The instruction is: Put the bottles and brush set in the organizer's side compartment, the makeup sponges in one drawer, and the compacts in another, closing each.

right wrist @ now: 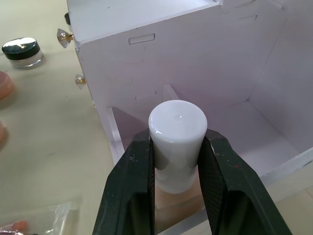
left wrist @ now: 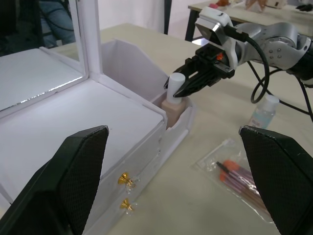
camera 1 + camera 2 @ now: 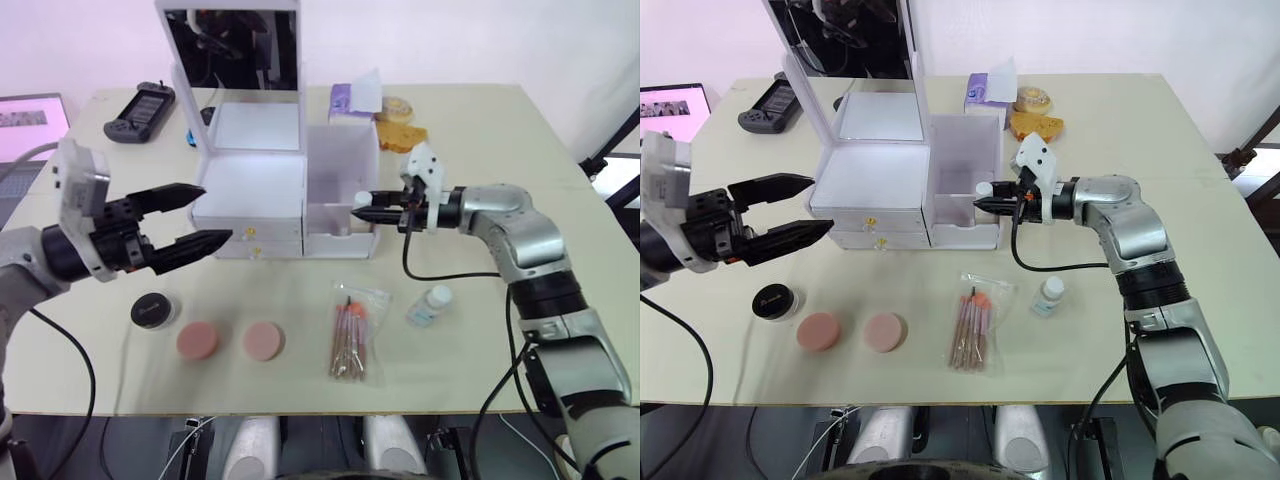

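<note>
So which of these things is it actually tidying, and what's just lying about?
Job: organizer, taller bottle held by the right tool, short bottle, brush set, two sponges, compact.
Lying about: tissue pack, black controller.

The table [image 3: 480, 140] carries organizer [image 3: 270, 200], sponges [image 3: 197, 341], compact [image 3: 150, 310], brush set [image 3: 353, 335].

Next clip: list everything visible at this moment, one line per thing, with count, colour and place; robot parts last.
Organizer: one, white, mirror lid up, table centre, drawers shut.
Taller bottle: one, yellowish, white cap, in the side compartment's front section.
Short bottle: one, clear, blue label, on the table.
Brush set: one, pink handles, clear pouch, table front.
Makeup sponges: two, pink, front left.
Compact: one, black lid, left of the sponges.
Tissue pack: one, purple, behind the organizer.
Handheld controller: one, dark, far left.
Left gripper: open, before the drawers.
Right gripper: shut on the taller bottle.
</note>
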Controlling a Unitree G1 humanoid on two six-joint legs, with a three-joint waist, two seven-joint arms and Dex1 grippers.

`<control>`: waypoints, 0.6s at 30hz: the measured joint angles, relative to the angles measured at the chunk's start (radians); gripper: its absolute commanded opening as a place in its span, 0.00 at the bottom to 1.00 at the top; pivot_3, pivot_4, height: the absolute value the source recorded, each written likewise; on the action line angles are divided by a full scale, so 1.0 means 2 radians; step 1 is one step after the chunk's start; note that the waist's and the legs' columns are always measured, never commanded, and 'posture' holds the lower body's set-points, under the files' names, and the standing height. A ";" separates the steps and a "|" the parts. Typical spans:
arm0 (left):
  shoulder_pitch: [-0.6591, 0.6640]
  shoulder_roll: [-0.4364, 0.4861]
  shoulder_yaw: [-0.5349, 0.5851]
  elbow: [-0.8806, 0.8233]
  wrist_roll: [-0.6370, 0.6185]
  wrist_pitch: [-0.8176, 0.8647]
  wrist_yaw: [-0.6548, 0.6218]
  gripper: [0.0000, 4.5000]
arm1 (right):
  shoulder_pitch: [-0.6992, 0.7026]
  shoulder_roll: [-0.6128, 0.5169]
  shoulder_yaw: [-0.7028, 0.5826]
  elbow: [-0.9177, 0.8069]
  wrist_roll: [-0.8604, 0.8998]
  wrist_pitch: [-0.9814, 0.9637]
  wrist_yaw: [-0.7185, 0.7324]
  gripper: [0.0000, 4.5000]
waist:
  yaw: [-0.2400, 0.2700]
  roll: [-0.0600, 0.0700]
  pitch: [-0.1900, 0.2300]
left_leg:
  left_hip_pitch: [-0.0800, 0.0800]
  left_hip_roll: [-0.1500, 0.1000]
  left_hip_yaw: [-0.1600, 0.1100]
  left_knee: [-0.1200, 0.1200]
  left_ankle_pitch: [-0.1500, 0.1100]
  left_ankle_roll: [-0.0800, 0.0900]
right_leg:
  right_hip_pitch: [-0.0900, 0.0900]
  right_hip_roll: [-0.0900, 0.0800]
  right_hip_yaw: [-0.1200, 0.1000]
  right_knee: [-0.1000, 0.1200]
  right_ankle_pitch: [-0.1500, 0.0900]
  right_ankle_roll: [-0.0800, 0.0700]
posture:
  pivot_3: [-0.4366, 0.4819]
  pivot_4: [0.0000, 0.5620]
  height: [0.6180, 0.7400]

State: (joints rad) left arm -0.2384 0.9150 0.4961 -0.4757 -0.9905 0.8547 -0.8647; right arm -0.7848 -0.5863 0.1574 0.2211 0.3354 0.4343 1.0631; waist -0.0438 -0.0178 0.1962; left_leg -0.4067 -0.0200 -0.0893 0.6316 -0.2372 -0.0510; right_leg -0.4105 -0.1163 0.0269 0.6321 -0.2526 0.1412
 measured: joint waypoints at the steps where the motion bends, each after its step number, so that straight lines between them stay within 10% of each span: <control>1: 0.000 0.000 0.000 0.000 0.000 0.000 0.000 1.00 | 0.000 0.000 0.000 0.000 0.000 0.001 0.001 0.16 | 0.000 0.000 0.000 | 0.000 0.000 0.000 0.000 0.000 0.000 | 0.000 0.000 0.000 0.000 0.000 0.000 | 0.48 0.27 1.00; 9: -0.001 0.001 -0.001 0.000 0.000 -0.006 0.000 1.00 | -0.017 0.001 -0.014 -0.022 0.020 0.033 0.012 0.99 | 0.000 0.000 0.000 | 0.000 0.000 0.000 0.000 0.000 0.000 | 0.000 0.000 0.000 0.000 0.000 0.000 | 0.48 0.27 1.00; 18: -0.009 0.001 -0.008 0.002 -0.003 -0.008 -0.005 1.00 | -0.052 -0.032 -0.076 -0.082 0.092 0.103 0.032 0.99 | 0.002 0.000 0.000 | 0.000 0.000 0.000 0.000 0.000 0.000 | 0.000 0.000 0.000 0.000 0.000 0.000 | 0.48 0.27 1.00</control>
State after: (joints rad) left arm -0.2554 0.9166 0.4807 -0.4719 -0.9958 0.8378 -0.8746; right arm -0.8888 -0.6494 0.0061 0.0565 0.5185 0.6411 1.1280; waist -0.0406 -0.0179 0.1962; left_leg -0.4067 -0.0200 -0.0894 0.6320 -0.2372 -0.0510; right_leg -0.4099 -0.1163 0.0268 0.6321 -0.2526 0.1411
